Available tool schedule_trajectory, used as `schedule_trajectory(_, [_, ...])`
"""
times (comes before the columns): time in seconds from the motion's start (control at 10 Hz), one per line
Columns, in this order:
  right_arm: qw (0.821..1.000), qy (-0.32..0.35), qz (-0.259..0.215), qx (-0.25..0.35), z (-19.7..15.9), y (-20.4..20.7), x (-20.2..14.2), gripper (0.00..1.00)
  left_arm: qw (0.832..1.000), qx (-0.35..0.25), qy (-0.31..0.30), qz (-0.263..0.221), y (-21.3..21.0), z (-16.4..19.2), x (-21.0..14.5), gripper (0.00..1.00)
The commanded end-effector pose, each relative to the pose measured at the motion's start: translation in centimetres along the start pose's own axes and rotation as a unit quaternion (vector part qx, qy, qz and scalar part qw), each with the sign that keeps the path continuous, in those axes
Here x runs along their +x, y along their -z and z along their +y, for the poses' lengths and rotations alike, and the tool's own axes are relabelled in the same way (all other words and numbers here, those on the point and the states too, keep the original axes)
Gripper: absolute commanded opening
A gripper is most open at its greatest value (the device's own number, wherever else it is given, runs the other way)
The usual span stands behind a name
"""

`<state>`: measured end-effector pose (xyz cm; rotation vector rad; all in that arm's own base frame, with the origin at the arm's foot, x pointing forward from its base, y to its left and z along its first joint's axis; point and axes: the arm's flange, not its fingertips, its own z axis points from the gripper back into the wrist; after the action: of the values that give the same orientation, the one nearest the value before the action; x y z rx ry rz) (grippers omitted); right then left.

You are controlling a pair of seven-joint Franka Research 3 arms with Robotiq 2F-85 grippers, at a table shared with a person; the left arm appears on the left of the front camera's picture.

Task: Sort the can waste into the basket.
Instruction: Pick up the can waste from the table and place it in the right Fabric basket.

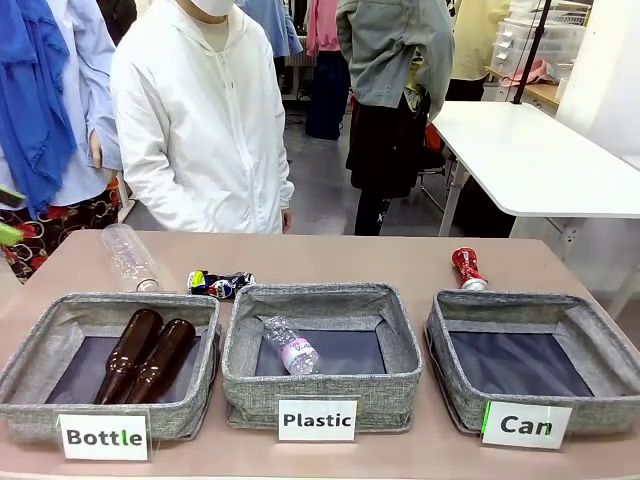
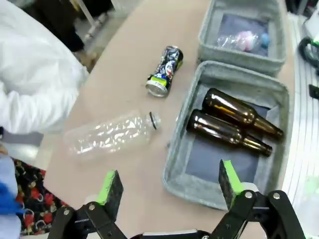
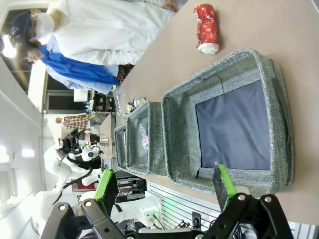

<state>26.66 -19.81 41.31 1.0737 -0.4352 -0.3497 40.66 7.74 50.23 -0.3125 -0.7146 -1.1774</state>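
Note:
A crushed red can [image 1: 466,268] [image 3: 206,28] lies on the table just behind the grey basket labelled "Can" [image 1: 532,368] [image 3: 279,129], whose dark floor is bare. A crushed dark blue can [image 1: 220,284] [image 2: 165,70] lies behind the gap between the "Bottle" and "Plastic" bins. My left gripper [image 2: 169,186] hangs open out to the left of the "Bottle" bin, nothing between its green pads. My right gripper [image 3: 164,186] is open too, raised outside the front camera's view.
The "Bottle" bin [image 1: 40,345] [image 2: 182,172] holds two brown glass bottles [image 1: 148,356] [image 2: 234,122]. The "Plastic" bin [image 1: 320,385] holds one crumpled clear bottle [image 1: 291,346]. Another clear plastic bottle [image 1: 128,256] [image 2: 112,133] lies on the table behind the left bin. A person in white [image 1: 200,120] stands at the far side.

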Motion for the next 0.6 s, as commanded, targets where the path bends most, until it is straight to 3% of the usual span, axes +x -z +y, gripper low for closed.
schedule_trajectory(0.0, [1.0,-0.013,-0.009,0.015,-0.1,0.1,0.2,1.0,0.997,-0.015,0.008,0.078,3.6,2.2,4.3,1.0])
schedule_trajectory(0.5, [1.0,-0.013,-0.009,0.015,-0.1,0.1,0.2,1.0,0.964,-0.066,0.14,0.215,20.0,2.8,17.2,1.0])
